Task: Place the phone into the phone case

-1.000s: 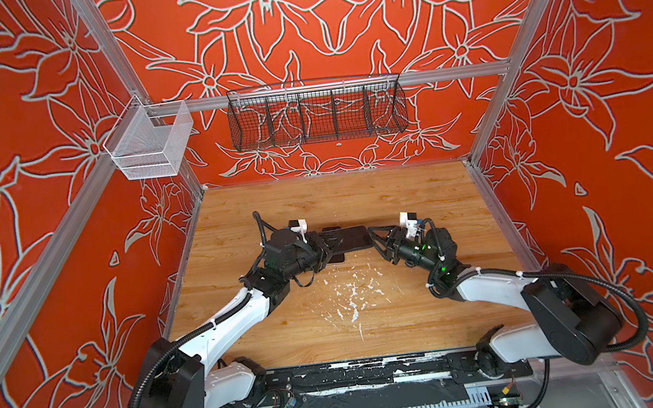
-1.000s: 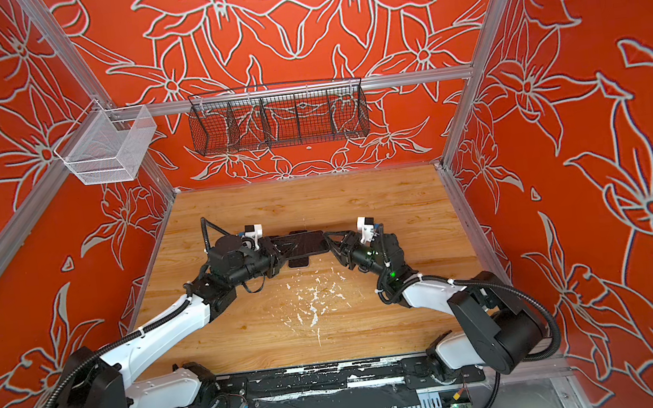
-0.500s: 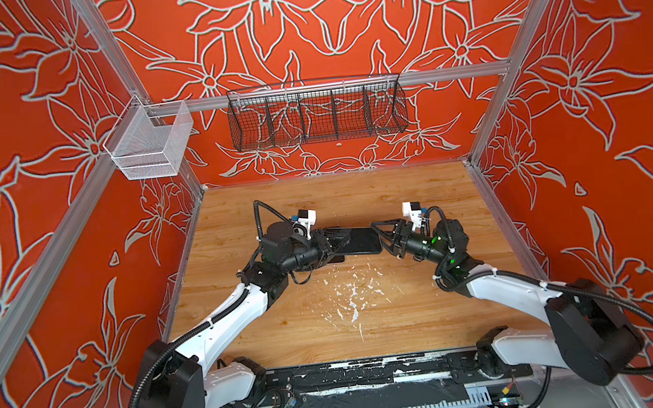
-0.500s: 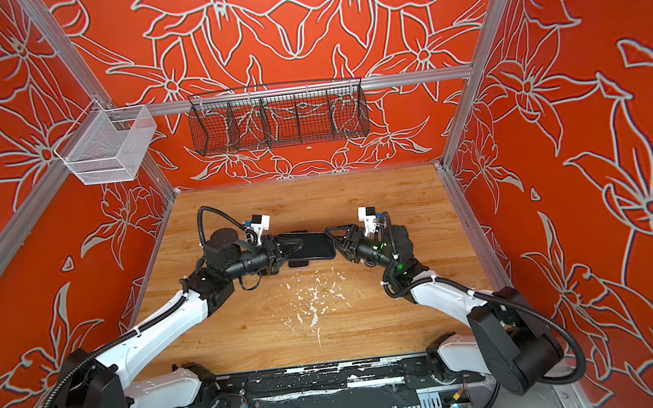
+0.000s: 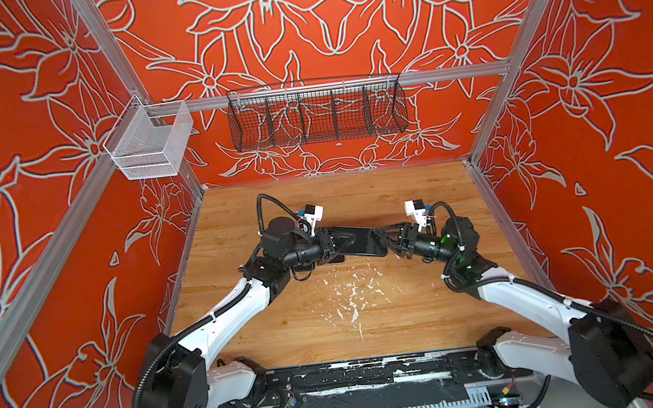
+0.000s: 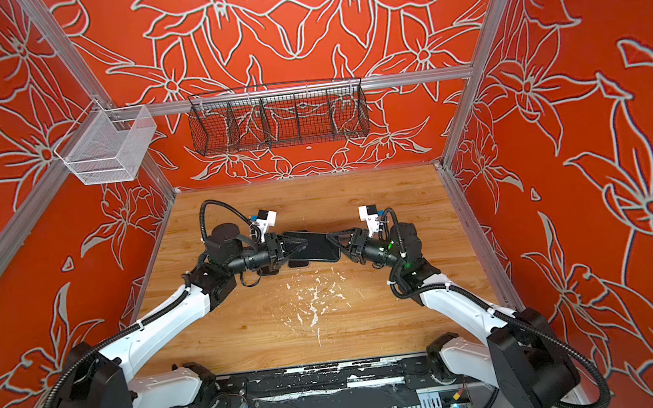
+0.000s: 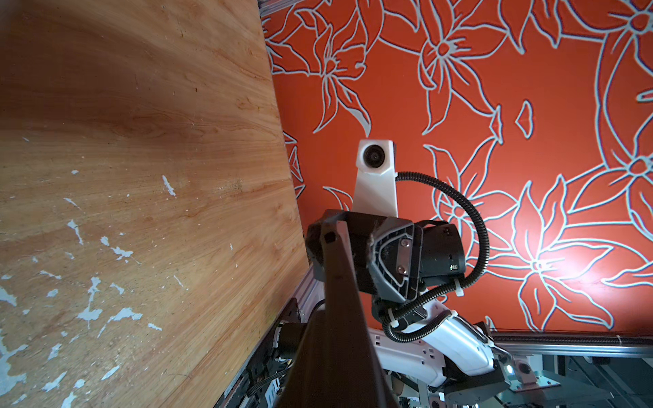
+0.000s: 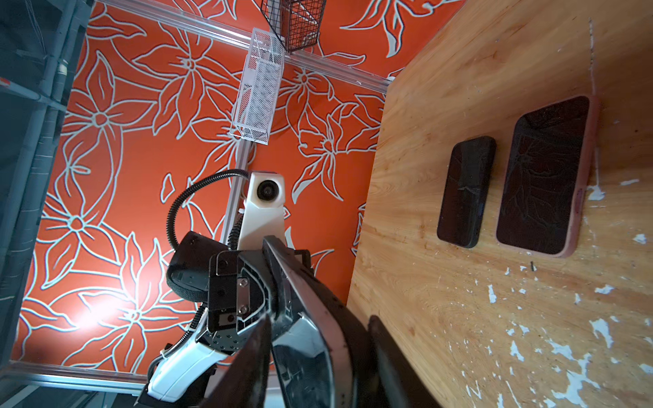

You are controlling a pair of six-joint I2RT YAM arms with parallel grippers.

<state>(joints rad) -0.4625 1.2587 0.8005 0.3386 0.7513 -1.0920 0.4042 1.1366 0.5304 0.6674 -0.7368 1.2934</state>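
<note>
Above the table (image 5: 288, 322), keep to the stiff, slick slab's (image 5: 365, 244) ends (phone or case?): left gripper (image 5: 346, 241) clamped on, right gripper's (image 5: 385, 237) bite unclear.

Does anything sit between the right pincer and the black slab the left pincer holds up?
Nothing visible does. The right pincer has a finger on each side of the black slab at its free end; the left pincer is shut on the opposite end. A small black phone and a pink-edged phone lie on the table.
</note>
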